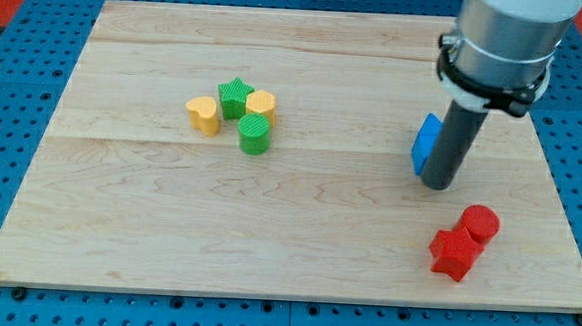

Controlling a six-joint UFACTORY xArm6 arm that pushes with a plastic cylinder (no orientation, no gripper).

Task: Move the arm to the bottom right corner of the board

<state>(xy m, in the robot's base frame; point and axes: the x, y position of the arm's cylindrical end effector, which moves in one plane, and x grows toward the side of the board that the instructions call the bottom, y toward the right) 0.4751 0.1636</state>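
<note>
My tip (pixel 438 183) rests on the wooden board (pixel 267 232) at the view's right, just right of and in front of a blue block (pixel 425 142) that the rod partly hides. Two red blocks lie below and to the right of the tip: a red cylinder (pixel 480 223) and a red angular block (pixel 454 253), touching each other, near the board's bottom right corner.
A cluster sits at the upper left of centre: a yellow heart-shaped block (pixel 204 115), a green star (pixel 235 97), a yellow cylinder-like block (pixel 262 105) and a green cylinder (pixel 256 135). Blue pegboard (pixel 15 89) surrounds the board.
</note>
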